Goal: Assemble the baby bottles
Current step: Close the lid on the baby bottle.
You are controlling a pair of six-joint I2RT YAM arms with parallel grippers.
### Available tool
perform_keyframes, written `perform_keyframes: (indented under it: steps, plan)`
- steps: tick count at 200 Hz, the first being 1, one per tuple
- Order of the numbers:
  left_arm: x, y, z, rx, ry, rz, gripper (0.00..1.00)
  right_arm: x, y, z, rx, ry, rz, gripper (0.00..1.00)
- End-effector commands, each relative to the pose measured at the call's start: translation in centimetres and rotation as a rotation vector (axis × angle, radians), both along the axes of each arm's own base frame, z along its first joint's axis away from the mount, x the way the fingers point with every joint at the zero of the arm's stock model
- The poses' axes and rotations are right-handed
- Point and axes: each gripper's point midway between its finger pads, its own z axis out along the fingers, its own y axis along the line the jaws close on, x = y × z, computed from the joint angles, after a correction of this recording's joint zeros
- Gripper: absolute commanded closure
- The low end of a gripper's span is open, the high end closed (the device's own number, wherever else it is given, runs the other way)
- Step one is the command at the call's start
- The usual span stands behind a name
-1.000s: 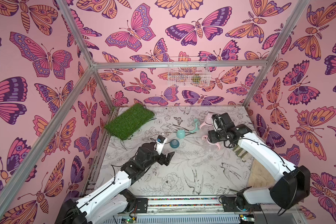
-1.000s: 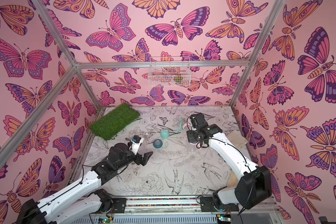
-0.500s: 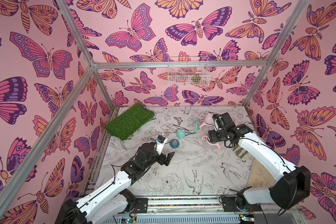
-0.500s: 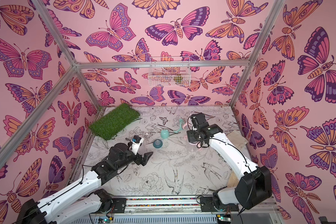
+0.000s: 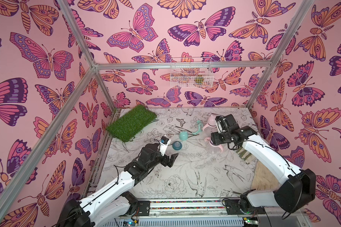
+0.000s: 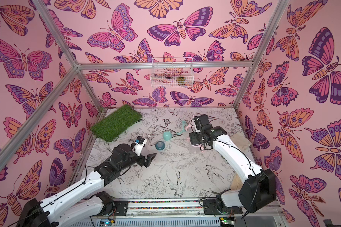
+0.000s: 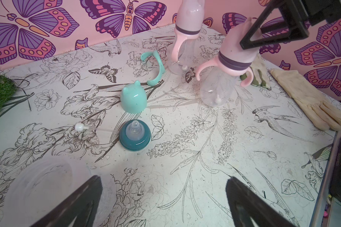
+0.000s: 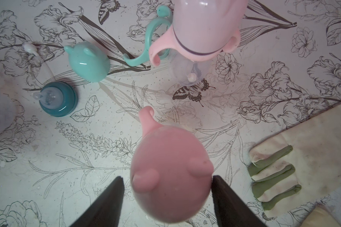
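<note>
Right gripper (image 8: 166, 176) has just slackened around the clear plastic bottle with pink eared cap and handles (image 7: 224, 66); that bottle looks finished.
The arm reaches down over the upright bottle, its jaws straddling the cap and gripping nothing. Left gripper (image 7: 163, 177) hovers low, wide open and empty, beside the bare clear bottle body (image 7: 43, 186).

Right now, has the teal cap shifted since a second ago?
No. The teal cap keeps its place on the open table, just beyond the teal nipple collar.

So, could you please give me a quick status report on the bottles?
Left gripper open, empty, near clear bottle. Right gripper open around pink cap. Teal cap, teal collar, teal handle ring loose. Gloves off aside.
</note>
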Motion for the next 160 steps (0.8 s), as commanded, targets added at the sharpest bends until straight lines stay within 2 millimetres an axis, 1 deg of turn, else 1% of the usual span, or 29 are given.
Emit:
perform_keyframes:
  steps: [1, 24, 53, 75, 79, 81, 83, 107, 123, 136, 148, 160]
  plan:
    - [1.1, -0.9, 2.2, -0.043, -0.040, 0.008, 0.00, -0.3, 0.2, 1.7, 0.034, -0.027, 0.017, 0.28]
    - [2.2, -1.7, 3.0, -0.058, -0.042, 0.018, 0.00, -0.4, -0.3, 2.4, 0.021, -0.050, 0.014, 0.26]
    - [3.8, -3.9, 4.5, -0.052, -0.062, 0.023, 0.01, 0.1, -1.1, 3.7, 0.051, -0.090, -0.011, 0.25]
    - [5.3, -5.8, 5.8, -0.057, -0.082, 0.044, 0.00, 0.8, -1.7, 5.3, 0.114, -0.141, -0.042, 0.25]
    - [5.5, -6.1, 6.6, -0.070, -0.095, 0.049, 0.00, 1.0, -1.8, 5.7, 0.130, -0.154, -0.049, 0.25]
    - [5.9, -6.5, 5.8, -0.056, -0.081, 0.052, 0.00, 1.1, -1.9, 5.8, 0.138, -0.159, -0.053, 0.25]
    - [6.1, -6.7, 5.7, -0.056, -0.078, 0.055, 0.01, 1.1, -2.0, 6.0, 0.147, -0.166, -0.054, 0.25]
    - [7.8, -9.2, 7.4, -0.095, -0.102, 0.065, 0.01, 2.2, -2.4, 7.4, 0.277, -0.249, -0.084, 0.28]
    - [9.0, -11.0, 8.2, -0.113, -0.108, 0.077, 0.01, 2.8, -2.6, 7.6, 0.363, -0.285, -0.099, 0.29]
    - [9.9, -12.5, 8.7, -0.126, -0.107, 0.089, 0.02, 3.3, -3.1, 7.5, 0.395, -0.311, -0.121, 0.31]
    - [10.5, -14.0, 9.0, -0.135, -0.107, 0.096, 0.03, 3.7, -3.8, 6.9, 0.387, -0.317, -0.152, 0.34]
    - [10.8, -15.6, 9.0, -0.137, -0.110, 0.090, 0.04, 4.0, -4.0, 6.1, 0.390, -0.315, -0.162, 0.36]
